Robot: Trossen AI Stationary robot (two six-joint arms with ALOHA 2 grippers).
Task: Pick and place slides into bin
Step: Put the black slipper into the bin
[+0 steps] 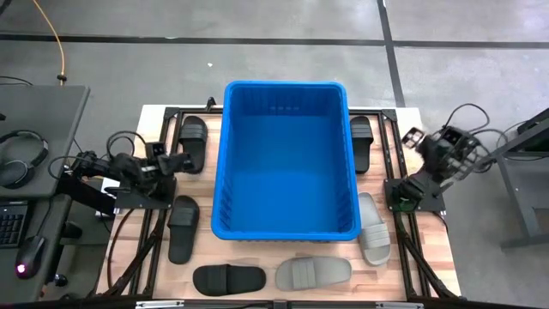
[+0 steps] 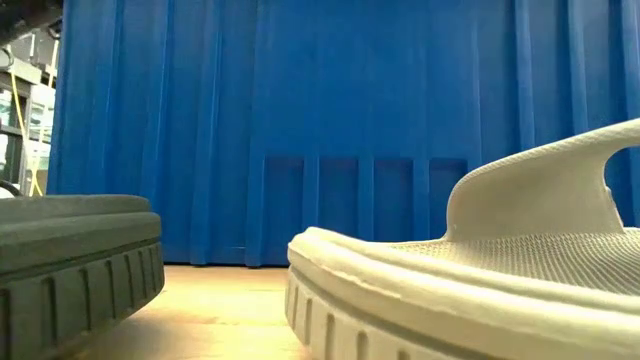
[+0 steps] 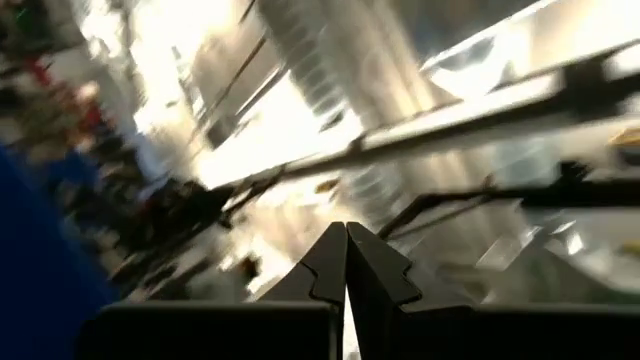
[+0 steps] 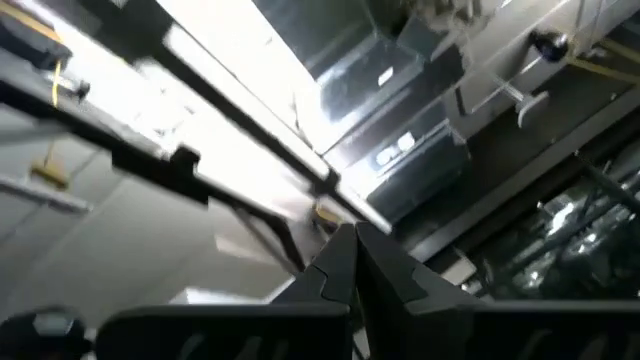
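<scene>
The blue bin stands in the table's middle; its wall fills the low view. Black slides lie flat left of the bin at the far side and the near side, one right of it, and one at the near edge. Light grey slides lie at the near edge and right of the bin. My left gripper is shut and empty over the table's left edge. My right gripper is shut and empty beyond the table's right edge.
A black metal frame runs along both sides of the bin. A desk with headphones and a mouse stands left of the table. Cables trail at the right.
</scene>
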